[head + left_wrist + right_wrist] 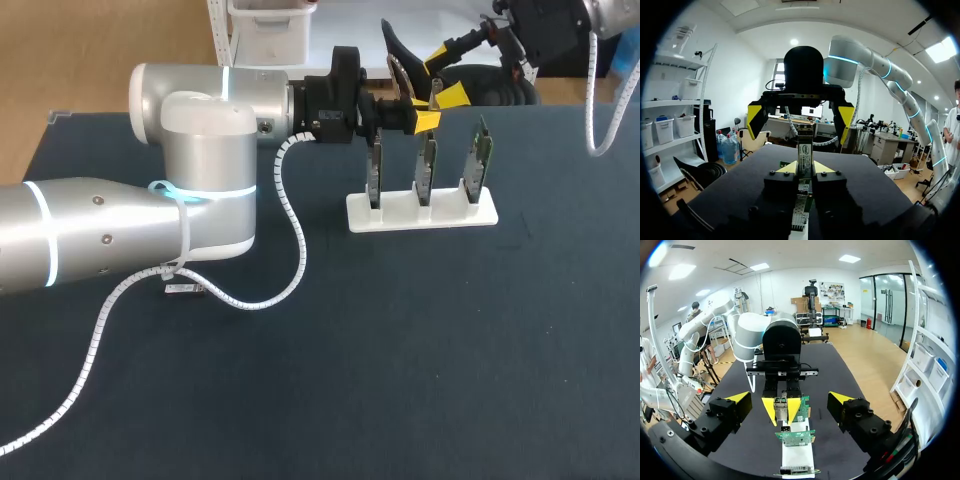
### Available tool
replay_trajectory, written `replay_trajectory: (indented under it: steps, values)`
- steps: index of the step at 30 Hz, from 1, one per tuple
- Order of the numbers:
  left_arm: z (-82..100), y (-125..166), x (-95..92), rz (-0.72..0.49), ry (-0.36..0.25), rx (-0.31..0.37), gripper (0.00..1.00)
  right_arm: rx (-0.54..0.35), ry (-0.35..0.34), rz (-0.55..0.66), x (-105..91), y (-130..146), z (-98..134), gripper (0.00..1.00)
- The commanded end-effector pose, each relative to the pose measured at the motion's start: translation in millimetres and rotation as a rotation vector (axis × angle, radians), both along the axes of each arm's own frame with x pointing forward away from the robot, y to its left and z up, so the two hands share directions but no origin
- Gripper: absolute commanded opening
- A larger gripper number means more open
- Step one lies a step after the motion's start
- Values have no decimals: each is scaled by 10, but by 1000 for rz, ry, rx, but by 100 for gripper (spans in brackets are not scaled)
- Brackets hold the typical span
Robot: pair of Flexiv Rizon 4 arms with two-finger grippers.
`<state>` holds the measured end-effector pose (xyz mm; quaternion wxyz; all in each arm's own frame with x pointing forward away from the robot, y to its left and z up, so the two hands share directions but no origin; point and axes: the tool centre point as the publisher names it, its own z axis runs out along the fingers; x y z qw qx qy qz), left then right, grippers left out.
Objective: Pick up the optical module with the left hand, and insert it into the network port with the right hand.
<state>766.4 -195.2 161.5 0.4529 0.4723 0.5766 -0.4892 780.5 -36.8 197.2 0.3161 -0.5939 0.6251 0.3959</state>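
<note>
My left gripper (pixel 426 112) hangs just above the row of boards, shut on the optical module (pixel 804 154), a slim metal bar standing upright between its yellow tips. The right wrist view shows the same module (pixel 782 409) held ahead of my right gripper (pixel 790 399), whose fingers stand wide open on either side of it without touching. From overhead my right gripper (pixel 446 76) is at the far edge, facing the left one. Below them three green network-port boards (pixel 426 168) stand upright in a white stand (pixel 400 218), which also shows under my right gripper (pixel 798 456).
The left arm's white coiled cable (pixel 298 250) loops down onto the dark table (pixel 420 360). A small flat object (pixel 182 288) lies under the left arm's elbow. The stand's rightmost board (pixel 481 158) is nearest my right arm.
</note>
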Motion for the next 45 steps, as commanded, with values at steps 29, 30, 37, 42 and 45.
replay_trajectory:
  steps: [29, 30, 37, 42, 45]
  values:
    - [1, -7, 17, -2, 1, 3, 0, -1, -6, -21, -51, 32, -19, 0]
    - [1, -7, 17, -2, 1, 3, 0, 4, -7, -18, -53, 33, -18, 0]
    - [1, -7, 17, -2, 1, 3, 0, 5, -3, -13, -64, 35, -30, 0]
    - [1, -7, 17, -2, 1, 3, 7, 8, -2, -10, -72, 30, -33, 0]
    - [1, -7, 17, -2, 1, 3, 100, 9, -1, -7, -73, 28, -33, 0]
